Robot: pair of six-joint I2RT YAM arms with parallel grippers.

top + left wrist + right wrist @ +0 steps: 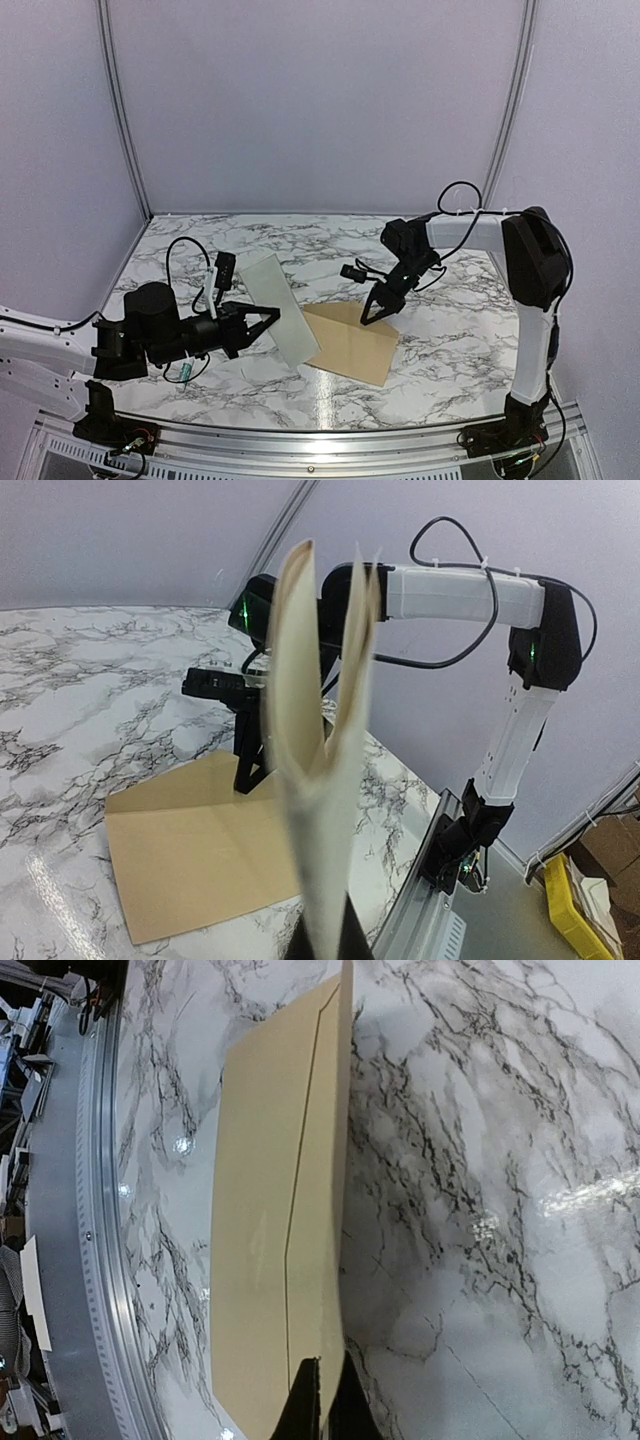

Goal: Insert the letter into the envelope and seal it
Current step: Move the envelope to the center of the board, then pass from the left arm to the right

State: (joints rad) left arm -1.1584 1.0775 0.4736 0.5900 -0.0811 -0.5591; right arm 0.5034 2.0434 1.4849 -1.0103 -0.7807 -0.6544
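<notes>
In the top view the left gripper (272, 315), left of centre, is clamped on the letter (270, 282); the pale sheet stands tilted up off the marble table (450, 350), its lower end coming down by the left edge of the envelope (350, 345); whether the two touch cannot be told. From the left wrist, the left gripper (325, 945) sits at the bottom centre of the frame with its fingers pressed on the letter (318, 730); the sheet is folded, and its two layers rise and spread apart toward the top in a narrow V.

The envelope lies just right of centre in the top view, tan and plain; the right gripper (368, 318) is pinched shut on its far edge, which is raised a little off the marble. From the right wrist, the right gripper (322, 1405) is at the bottom centre, closed on the right-hand edge of the envelope (265, 1240); a thin seam line runs along its length; a shadow falls on the table beside the lifted edge.
</notes>
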